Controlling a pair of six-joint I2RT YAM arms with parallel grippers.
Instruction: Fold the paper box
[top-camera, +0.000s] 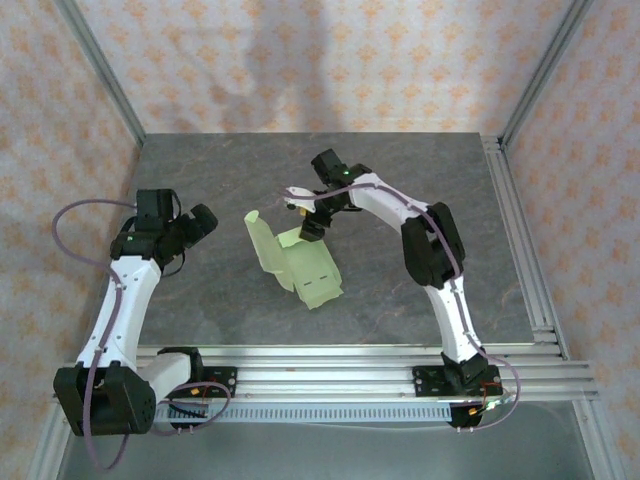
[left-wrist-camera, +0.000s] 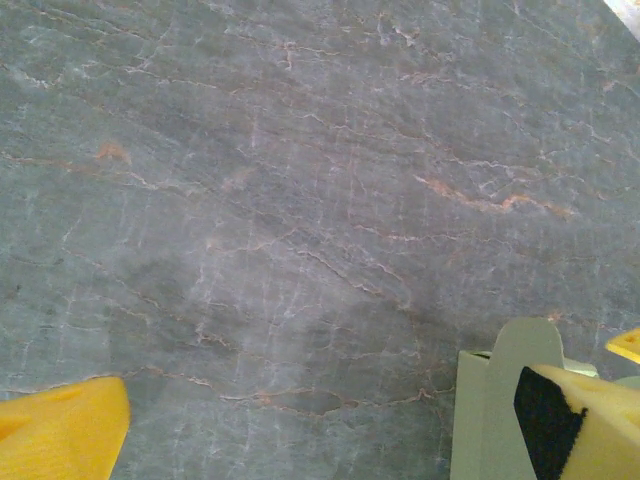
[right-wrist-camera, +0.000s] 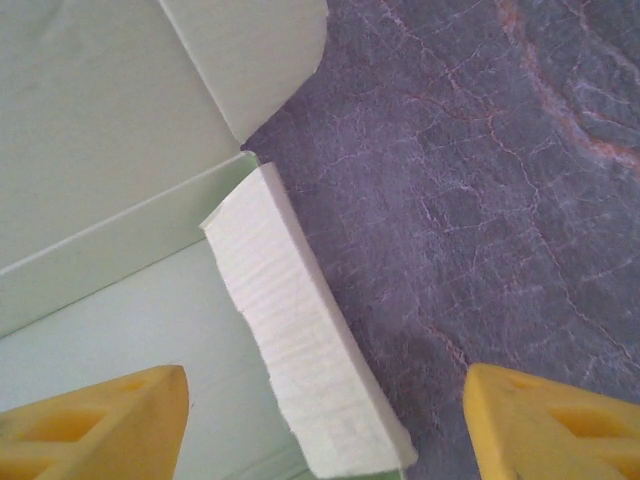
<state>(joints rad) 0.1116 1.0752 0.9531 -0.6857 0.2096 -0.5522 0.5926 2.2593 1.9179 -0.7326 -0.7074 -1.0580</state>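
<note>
Paper box (top-camera: 300, 262), 1, partly folded on table (top-camera: 420, 180), 2 grippers, left gripper (top-camera: 203, 222) spread apart, right gripper (top-camera: 312, 229) spread apart above it

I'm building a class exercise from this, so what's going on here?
The robot is partway through folding a pale green paper box, which lies in the middle of the table with one side panel standing up. The right gripper hangs open over the box's far edge, a raised flap between its fingers. The left gripper is open too, off to the box's left, holding nothing.
</note>
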